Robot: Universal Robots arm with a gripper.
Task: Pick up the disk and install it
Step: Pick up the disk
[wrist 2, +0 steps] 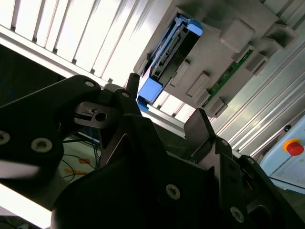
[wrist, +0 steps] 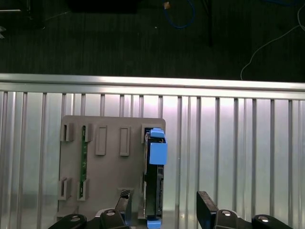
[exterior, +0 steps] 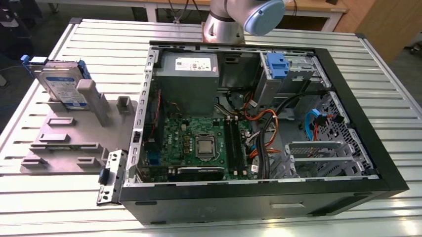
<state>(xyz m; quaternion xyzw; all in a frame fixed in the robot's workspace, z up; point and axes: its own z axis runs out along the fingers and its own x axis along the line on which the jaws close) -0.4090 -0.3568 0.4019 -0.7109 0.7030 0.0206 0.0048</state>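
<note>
Fingers (wrist: 206,206) of the gripper (wrist: 164,193) are spread partway, and nothing is held between them. In the first wrist view they are pointed toward the disk (wrist: 153,191) and are kept well apart from it. The disk is stood on its edge in a slot of the grey holder (wrist: 112,167), with its blue frame clipped around it. In the exterior view the holder is seen on the slatted table (exterior: 53,197), just beside the open computer case (exterior: 231,202), on the exterior view's left.

No part of the task can be judged as done. The disk has not been gripped or lifted, so both the pick-up and the fitting into the case are left.

Counted:
- two fingers
- one disk
- one holder
- one green circuit strip (wrist: 83,157), stood in another slot of the holder
- one case
- one grey power-supply box (exterior: 188,74) inside the case
- one blue bracket (exterior: 277,64) in the case's bay, near the arm (exterior: 231,22)
</note>
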